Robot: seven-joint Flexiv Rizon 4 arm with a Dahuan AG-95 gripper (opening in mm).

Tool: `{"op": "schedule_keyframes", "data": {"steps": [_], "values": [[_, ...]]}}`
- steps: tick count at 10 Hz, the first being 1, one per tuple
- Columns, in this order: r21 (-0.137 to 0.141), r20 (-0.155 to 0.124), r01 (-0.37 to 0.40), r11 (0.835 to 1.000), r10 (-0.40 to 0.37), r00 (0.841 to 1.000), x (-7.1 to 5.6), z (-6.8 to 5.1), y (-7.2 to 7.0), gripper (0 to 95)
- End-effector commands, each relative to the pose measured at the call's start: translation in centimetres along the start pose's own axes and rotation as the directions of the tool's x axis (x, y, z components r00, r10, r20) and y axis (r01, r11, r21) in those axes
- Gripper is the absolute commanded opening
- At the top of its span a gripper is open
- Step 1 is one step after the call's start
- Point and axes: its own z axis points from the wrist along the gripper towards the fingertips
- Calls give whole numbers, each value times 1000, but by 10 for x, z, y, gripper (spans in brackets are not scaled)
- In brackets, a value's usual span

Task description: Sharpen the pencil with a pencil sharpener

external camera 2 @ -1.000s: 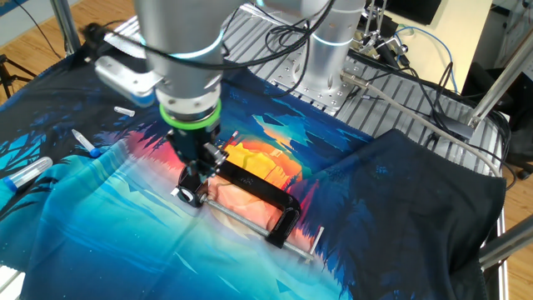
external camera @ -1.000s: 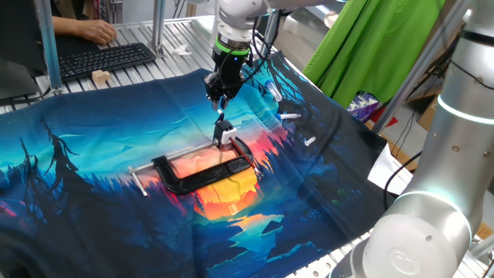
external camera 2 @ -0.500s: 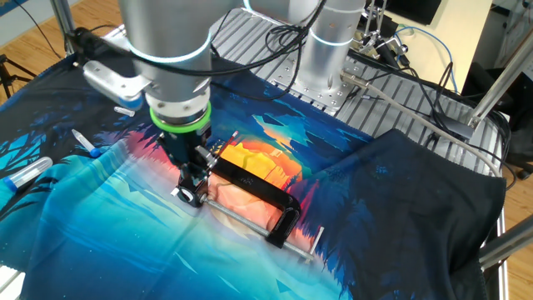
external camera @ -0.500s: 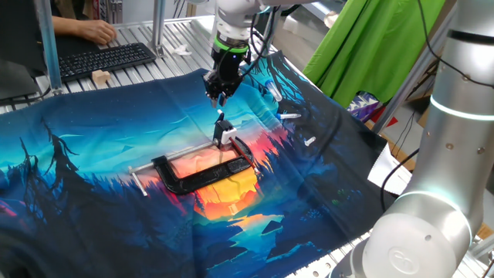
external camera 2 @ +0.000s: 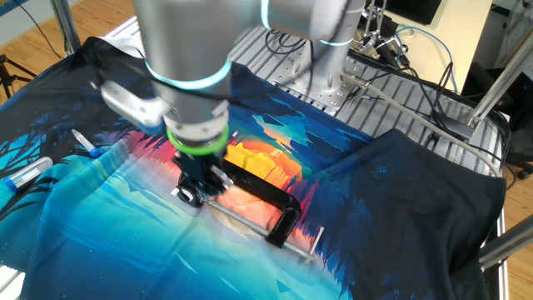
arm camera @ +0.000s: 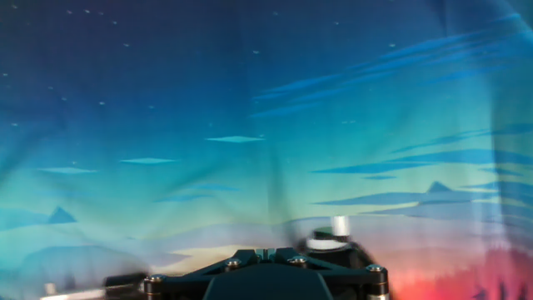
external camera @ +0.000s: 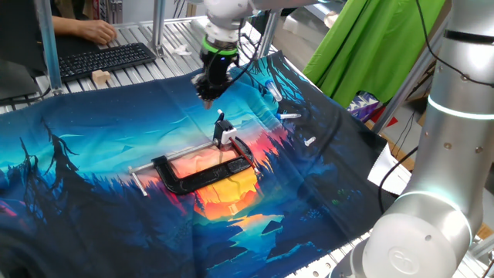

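One fixed view is showing the black two-finger gripper [external camera: 208, 97] sitting further toward the upper left than a second ago, when it was hanging almost directly over the small whitish boxy pencil sharpener [external camera: 225, 137]; now it is hovering above bare blue cloth, up and to the left of that block. Its jaws are pressed fully together with nothing between them, whereas a second ago they were standing slightly apart.

The sharpener is resting at the near end of the big black C-shaped clamp [external camera: 202, 174], where it was before, and the thin dark pencil [external camera: 221, 121] is standing upright out of its top, apart from the fingertips. The clamp itself is lying flat on the printed sunset-and-forest cloth [external camera: 93, 170] covering the tabletop, unmoved.

From the other fixed view the black gripper is covering part of the sharpener, and is hanging low beside the clamp's [external camera 2: 265, 200] end.

The hand view is looking down on blue and teal cloth [arm camera: 208, 117], with a blurred round metal part at the lower edge.
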Motion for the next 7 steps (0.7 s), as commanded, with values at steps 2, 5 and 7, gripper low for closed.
{"op": "schedule_keyframes", "data": {"steps": [2,5,7], "values": [[2,12,9,1000,-10,1000,-3,15,2,0],[11,21,12,1000,-12,1000,-5,32,2,0],[21,22,13,1000,-14,1000,-6,37,2,0]]}}
